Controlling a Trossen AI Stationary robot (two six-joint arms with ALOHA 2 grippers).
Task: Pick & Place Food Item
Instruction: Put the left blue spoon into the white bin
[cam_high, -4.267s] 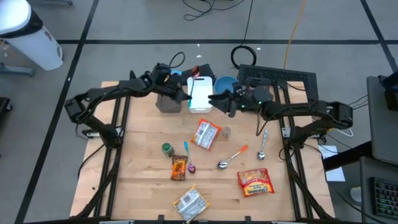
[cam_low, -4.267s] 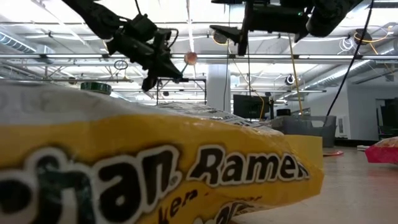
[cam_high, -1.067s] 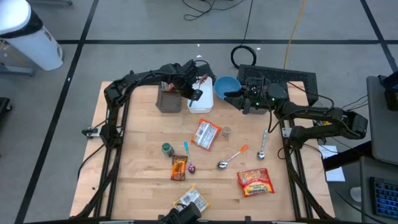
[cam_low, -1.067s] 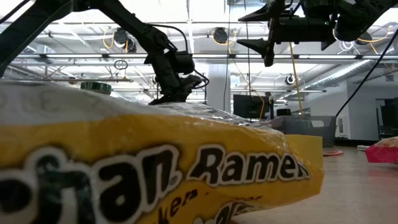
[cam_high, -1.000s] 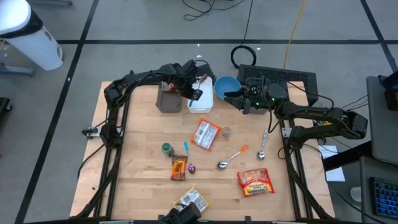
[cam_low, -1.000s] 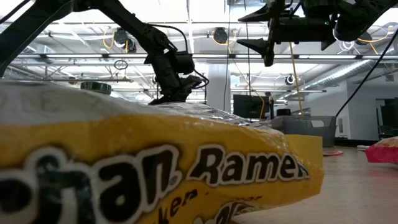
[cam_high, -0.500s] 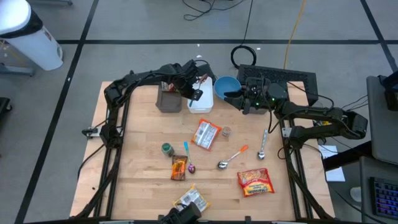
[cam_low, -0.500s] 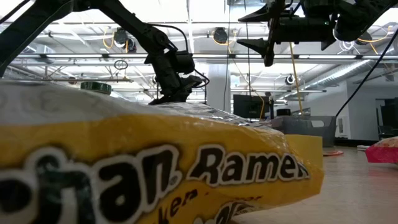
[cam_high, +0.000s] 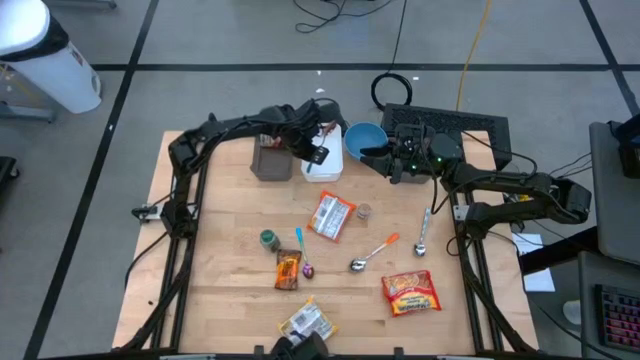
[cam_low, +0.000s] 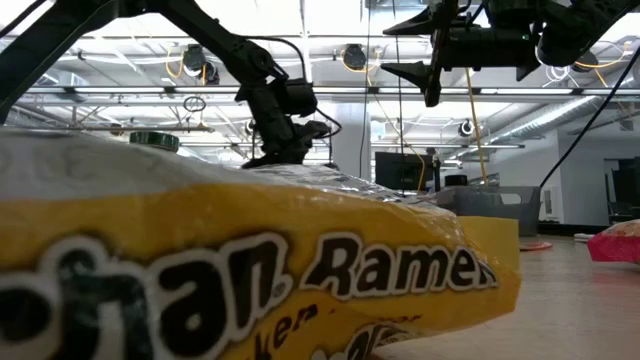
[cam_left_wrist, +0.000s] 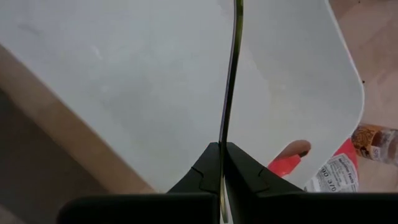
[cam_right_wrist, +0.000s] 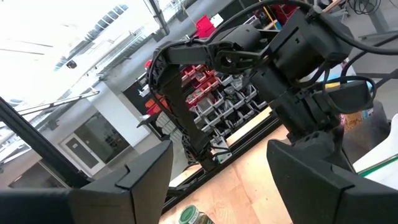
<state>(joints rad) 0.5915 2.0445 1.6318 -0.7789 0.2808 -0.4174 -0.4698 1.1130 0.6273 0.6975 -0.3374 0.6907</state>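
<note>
From above we see the left gripper (cam_high: 314, 158) pinched shut over the smooth white tray (cam_high: 322, 170), beside a blue bowl (cam_high: 363, 137), while packets (cam_high: 331, 216) and spoons (cam_high: 422, 236) clutter the wooden table (cam_high: 220, 290). Down low, a crinkly yellow ramen packet (cam_low: 250, 260) blocks our view. The right gripper (cam_right_wrist: 217, 162) hangs spread wide by the bowl.

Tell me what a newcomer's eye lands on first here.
The yellow ramen packet fills the low view, lying at the table's near edge. Behind it, the left claw is shut over the white tray at the far edge, pinching something thin. The right claw hangs open over the blue bowl.
</note>
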